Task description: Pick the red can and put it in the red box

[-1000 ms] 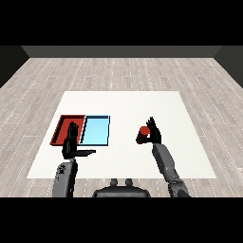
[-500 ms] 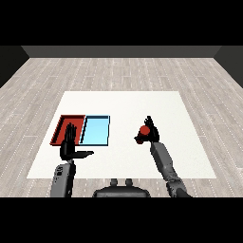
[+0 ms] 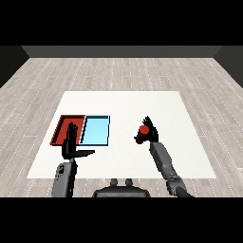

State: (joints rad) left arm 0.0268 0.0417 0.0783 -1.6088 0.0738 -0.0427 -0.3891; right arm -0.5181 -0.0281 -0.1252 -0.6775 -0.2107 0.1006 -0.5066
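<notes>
Right hand (image 3: 151,134) now slightly nearer the flat trays, fingers extended beside the cylindrical red can (image 3: 143,129); left hand (image 3: 71,144) straight-fingered.

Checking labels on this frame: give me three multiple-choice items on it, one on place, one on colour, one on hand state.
1. Where is the red can?
A. in the red tray
B. at the right hand, right of both trays
C. in the blue tray

2. Which tray lies further left?
A. red
B. light blue
C. green

3. How is the left hand?
A. curled round the can
B. out of view
C. open, fingers straight

Key: 1 B, the right hand is beside it; 2 A, red tray sits left of blue tray; 3 C, it holds nothing.
</notes>
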